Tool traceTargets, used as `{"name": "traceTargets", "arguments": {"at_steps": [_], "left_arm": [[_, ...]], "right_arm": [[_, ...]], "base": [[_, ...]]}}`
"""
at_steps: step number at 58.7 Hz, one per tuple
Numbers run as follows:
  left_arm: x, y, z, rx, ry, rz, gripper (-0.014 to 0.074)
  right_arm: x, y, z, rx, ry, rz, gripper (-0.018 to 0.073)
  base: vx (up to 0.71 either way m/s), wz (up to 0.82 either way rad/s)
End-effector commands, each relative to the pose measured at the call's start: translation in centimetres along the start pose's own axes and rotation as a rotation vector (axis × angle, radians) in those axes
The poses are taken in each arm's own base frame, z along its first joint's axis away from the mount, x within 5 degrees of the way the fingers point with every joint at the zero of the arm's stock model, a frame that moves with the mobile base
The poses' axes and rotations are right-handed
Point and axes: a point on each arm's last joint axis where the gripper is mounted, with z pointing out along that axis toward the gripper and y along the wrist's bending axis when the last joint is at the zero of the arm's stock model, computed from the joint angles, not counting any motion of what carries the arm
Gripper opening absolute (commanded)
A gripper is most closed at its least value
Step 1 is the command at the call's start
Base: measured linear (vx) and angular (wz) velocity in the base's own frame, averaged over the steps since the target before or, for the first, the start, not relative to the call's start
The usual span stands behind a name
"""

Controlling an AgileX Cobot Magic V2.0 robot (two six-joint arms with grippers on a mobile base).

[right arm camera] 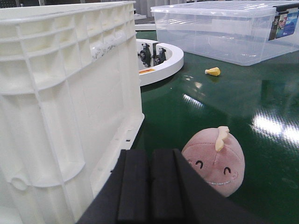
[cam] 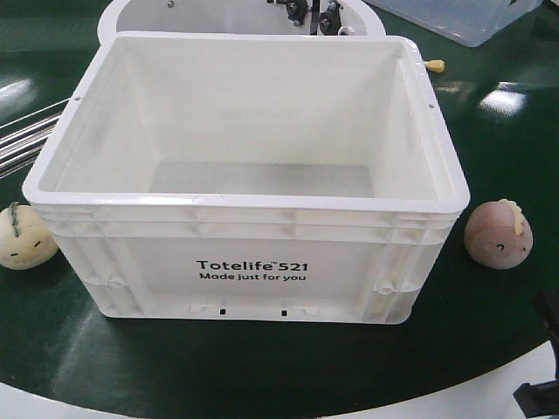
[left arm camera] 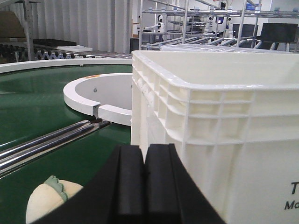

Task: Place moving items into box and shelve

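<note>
Left gripper (left arm camera: 145,161), closed on nothing, has the cream plush toy (left arm camera: 46,203) just ahead-left; right gripper (right arm camera: 150,161), likewise closed and empty, the pink plush toy (right arm camera: 216,161) just ahead-right, both toys outside the white Totelife tote (cam: 253,253).

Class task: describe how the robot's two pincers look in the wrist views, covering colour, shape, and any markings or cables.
The left pincer and right pincer look alike. Each is a pair of matte black, flat-topped rectangular slabs, widening into a sloped black body below. No markings, labels or cables show on either.
</note>
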Motion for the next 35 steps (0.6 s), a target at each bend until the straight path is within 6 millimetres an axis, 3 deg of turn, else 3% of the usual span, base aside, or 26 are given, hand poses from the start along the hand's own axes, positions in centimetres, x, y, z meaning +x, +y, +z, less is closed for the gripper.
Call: {"name": "traceTargets", "arguments": {"at_steps": [1, 35], "left_arm": [[-1.91, -0.16, -0.39, 0.016, -0.134, -0.013, -0.0006], [-1.91, -0.16, -0.39, 0.016, -0.134, -0.013, -0.0006]], "right_arm": [[-1.86, 0.13, -0.4, -0.008, -0.131, -0.015, -0.0009], [-1.84, 0.13, -0.4, -0.007, -0.129, -0.015, -0.0009]], "base": [[0.0, 0.0], [0.0, 0.0]]}}
